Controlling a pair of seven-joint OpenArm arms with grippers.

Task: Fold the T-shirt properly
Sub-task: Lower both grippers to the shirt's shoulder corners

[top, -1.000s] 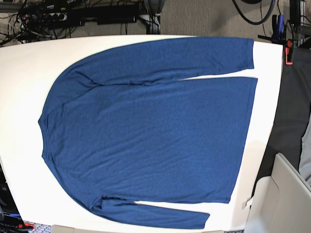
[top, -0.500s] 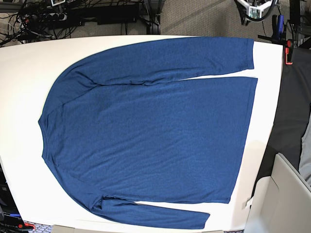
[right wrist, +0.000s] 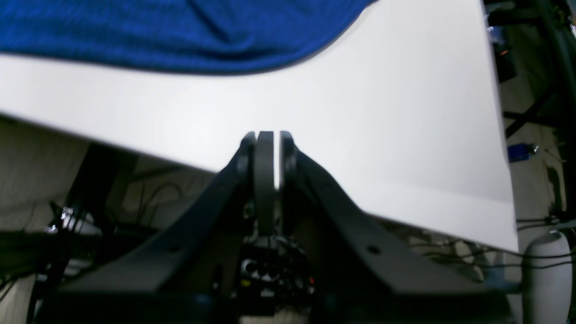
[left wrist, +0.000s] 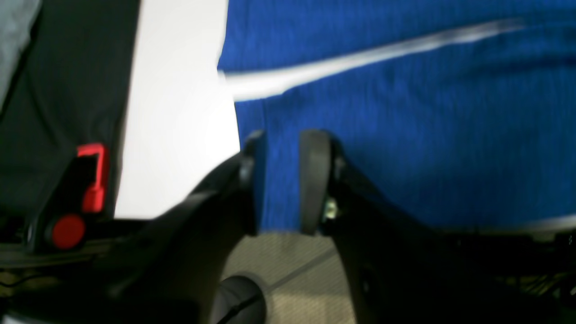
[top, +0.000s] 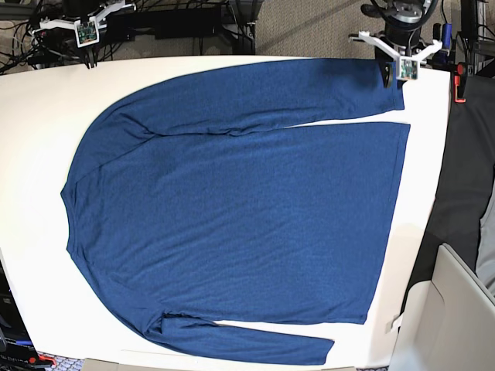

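Base view: the T-shirt (top: 232, 216), navy blue and long-sleeved, lies spread flat on the white desk (top: 39, 154), covering most of it. The collar side is toward 9 o'clock and the hem toward 3 o'clock. One sleeve runs along the 12 o'clock edge with its cuff toward 2 o'clock; the other runs along the 6 o'clock edge.

Left wrist view: the left gripper (left wrist: 279, 180) hangs over the T-shirt (left wrist: 405, 135) near a fabric edge, with bare desk (left wrist: 175, 112) at its 9 o'clock. Its fingers (left wrist: 313, 180) stand apart, blue cloth showing through the gap; they do not touch the cloth. A red-and-black clamp (left wrist: 85, 189) sits at 8 o'clock. In the base view this gripper (top: 393, 71) is at 1 o'clock, over the sleeve cuff.

Right wrist view: the right gripper (right wrist: 269, 157) is over bare desk (right wrist: 360, 112), its fingers (right wrist: 264, 162) nearly together with only a thin slit between, holding nothing. The T-shirt (right wrist: 180, 31) lies at 12 o'clock, apart from it. In the base view it (top: 87, 40) is at 11 o'clock.
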